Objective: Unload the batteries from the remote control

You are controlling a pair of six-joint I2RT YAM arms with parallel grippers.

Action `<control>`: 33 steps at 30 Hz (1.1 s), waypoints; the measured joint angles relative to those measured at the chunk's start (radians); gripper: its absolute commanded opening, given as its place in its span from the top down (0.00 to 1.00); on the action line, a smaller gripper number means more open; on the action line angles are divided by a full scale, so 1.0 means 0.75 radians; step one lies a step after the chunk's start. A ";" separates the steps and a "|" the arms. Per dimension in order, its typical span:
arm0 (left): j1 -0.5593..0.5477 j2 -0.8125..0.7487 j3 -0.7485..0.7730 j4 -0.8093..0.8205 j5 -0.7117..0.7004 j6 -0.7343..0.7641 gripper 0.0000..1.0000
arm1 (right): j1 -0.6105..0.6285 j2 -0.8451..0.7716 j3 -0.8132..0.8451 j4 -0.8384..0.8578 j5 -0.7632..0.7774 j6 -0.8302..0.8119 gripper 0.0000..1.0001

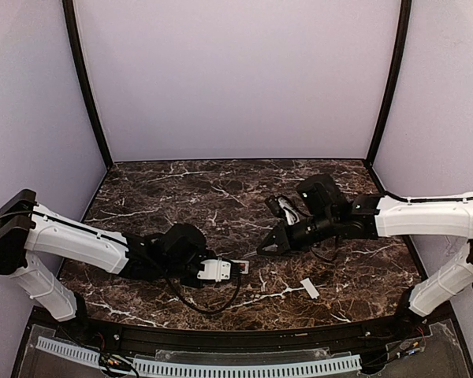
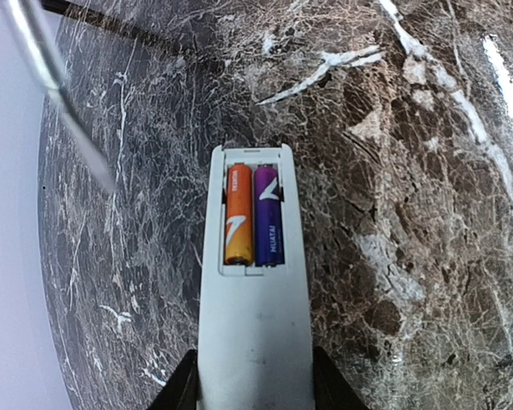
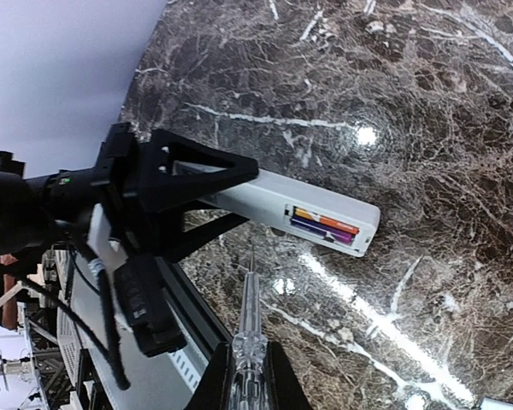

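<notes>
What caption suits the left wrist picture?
The remote control held by the left gripper, orange and purple batteries side by side in its open recess.

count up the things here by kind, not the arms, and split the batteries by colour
orange battery: 1
purple battery: 1
remote control: 1
white cover piece: 1
thin tool: 1
total: 5

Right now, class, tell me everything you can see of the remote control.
The remote control is a slim white plastic bar, its back showing with the cover off. The open recess holds two batteries side by side, one orange, one purple. The left arm's fingers clamp one end over the marble table. The right arm's thin tool points near it without touching.
</notes>
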 measured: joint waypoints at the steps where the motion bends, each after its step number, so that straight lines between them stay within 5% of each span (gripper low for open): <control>1: -0.001 0.000 0.001 -0.003 0.000 -0.001 1.00 | 0.008 0.026 0.013 -0.017 0.016 -0.004 1.00; 33: -0.004 0.013 0.025 -0.045 0.009 -0.016 1.00 | 0.074 0.247 0.116 -0.194 0.250 -0.061 1.00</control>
